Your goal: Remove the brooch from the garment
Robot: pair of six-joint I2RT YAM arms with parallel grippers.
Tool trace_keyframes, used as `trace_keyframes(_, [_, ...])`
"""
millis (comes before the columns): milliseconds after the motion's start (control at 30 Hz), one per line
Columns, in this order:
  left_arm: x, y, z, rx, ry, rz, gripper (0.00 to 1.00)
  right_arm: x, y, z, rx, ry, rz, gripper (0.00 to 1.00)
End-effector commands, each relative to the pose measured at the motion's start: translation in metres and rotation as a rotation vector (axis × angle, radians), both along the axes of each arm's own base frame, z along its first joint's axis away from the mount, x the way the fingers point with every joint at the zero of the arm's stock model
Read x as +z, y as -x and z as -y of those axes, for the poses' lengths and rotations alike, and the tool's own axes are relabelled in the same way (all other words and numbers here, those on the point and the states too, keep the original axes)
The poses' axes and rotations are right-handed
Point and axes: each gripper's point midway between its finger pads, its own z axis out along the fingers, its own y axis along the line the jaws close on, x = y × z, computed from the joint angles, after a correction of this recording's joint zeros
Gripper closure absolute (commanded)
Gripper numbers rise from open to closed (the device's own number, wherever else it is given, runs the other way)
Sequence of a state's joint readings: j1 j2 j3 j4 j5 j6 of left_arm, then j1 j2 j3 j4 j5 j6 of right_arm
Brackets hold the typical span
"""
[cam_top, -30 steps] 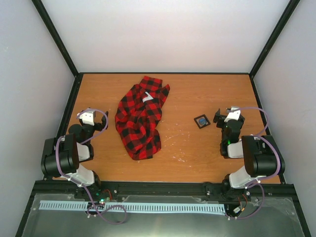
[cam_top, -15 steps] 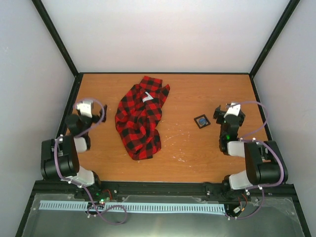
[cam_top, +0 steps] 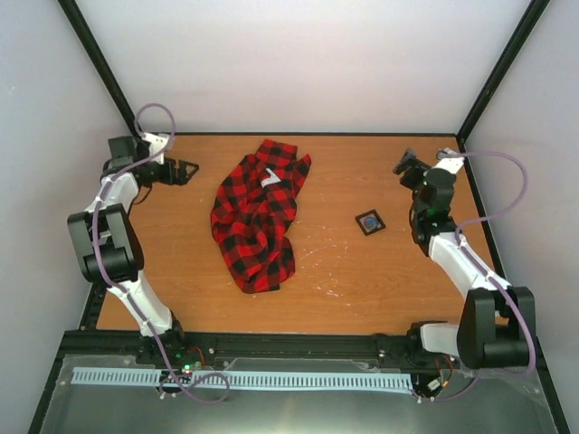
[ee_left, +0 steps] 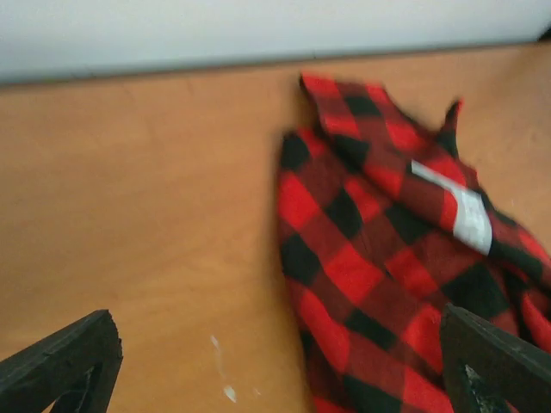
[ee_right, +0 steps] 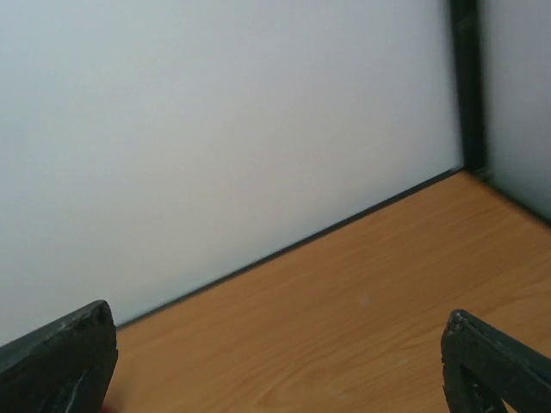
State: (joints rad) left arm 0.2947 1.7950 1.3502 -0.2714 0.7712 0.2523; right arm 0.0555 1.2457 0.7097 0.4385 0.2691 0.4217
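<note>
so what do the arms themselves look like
The left arm and right arm mix chunky black joint housings with white links. A thin lilac cable runs along each. The left gripper and right gripper each have two matte black fingers.

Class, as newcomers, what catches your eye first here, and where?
The crumpled red-and-black checked shirt lies left of centre on the table. A small dark square piece with a blue middle lies apart, to its right. The left gripper and right gripper hang open near the far corners.
</note>
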Motion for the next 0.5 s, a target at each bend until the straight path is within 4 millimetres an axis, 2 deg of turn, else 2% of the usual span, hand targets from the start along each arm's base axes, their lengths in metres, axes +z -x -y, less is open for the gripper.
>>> trace_keyframes(0, [-0.06,0.03,0.045,-0.151,0.041,-0.239,0.0,-0.04,-0.022,-0.078,0.33,-0.057,-0.202,0.0])
trace_keyframes(67, [-0.073,0.026,0.053,-0.165,0.032,-0.281,0.0,-0.055,-0.028,-0.116,0.417,0.009,-0.289,0.0])
trace_keyframes(200, [-0.084,0.008,0.059,-0.167,0.064,-0.314,0.01,-0.085,-0.043,-0.173,0.564,0.05,-0.42,0.01])
trace_keyframes(333, [-0.103,0.0,0.065,-0.177,0.058,-0.367,0.12,-0.119,-0.07,-0.213,0.674,0.048,-0.547,0.05])
trace_keyframes(467, [-0.125,0.007,0.071,-0.185,0.025,-0.412,0.18,-0.143,-0.097,-0.25,0.732,0.057,-0.627,0.07])
